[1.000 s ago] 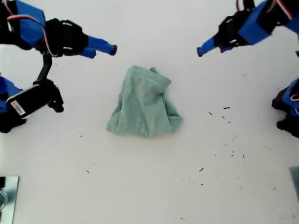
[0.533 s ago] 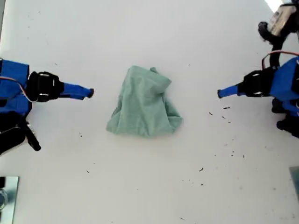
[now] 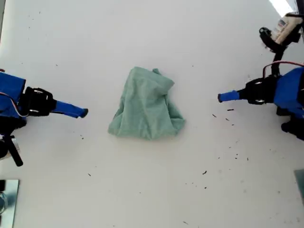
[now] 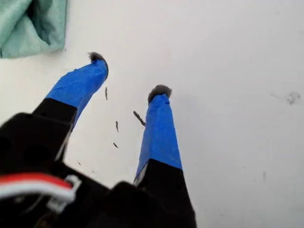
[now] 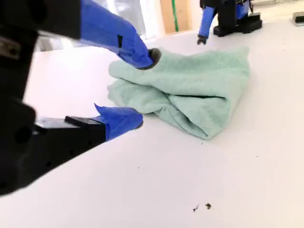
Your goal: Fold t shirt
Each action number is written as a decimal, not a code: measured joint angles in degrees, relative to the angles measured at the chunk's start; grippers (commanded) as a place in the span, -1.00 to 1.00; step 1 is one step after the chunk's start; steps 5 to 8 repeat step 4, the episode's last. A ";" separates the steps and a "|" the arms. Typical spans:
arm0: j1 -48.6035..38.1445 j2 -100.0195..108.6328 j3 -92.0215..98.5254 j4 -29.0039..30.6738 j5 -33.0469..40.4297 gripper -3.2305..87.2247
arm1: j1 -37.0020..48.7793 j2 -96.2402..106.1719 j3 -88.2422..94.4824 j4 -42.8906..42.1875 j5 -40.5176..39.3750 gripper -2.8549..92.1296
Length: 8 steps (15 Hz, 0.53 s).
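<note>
Closest to the second wrist camera, my second end effector stands with its jaws about half open and nothing between them. The white tabletop is bare under it. Just past the blue fingertips lies the t shirt, a pale green bundle folded over on itself with a thick rounded edge. Beyond the shirt, far across the tabletop, my first end effector shows small and points downward.

From the first wrist camera, my first end effector is also about half open and holds nothing. A few dark specks lie on the tabletop between its fingers. A corner of the shirt lies further out, clear of both tips.

In the exterior view the shirt sits in a crumpled heap at the middle of the tabletop. My second end effector is at that view's left and my first end effector at its right. Both point toward the shirt and are apart from it.
</note>
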<state>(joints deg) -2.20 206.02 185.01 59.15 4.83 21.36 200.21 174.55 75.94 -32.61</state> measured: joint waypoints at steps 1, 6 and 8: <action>1.32 0.00 0.00 0.00 0.00 -0.57 | 0.53 0.00 0.09 0.00 -3.52 -0.56; 2.90 0.00 0.00 0.00 0.00 -0.57 | 0.62 0.00 0.09 0.00 -5.36 -0.60; 2.90 0.00 0.00 0.00 0.00 -0.57 | 0.62 0.00 0.09 0.00 -5.36 -0.60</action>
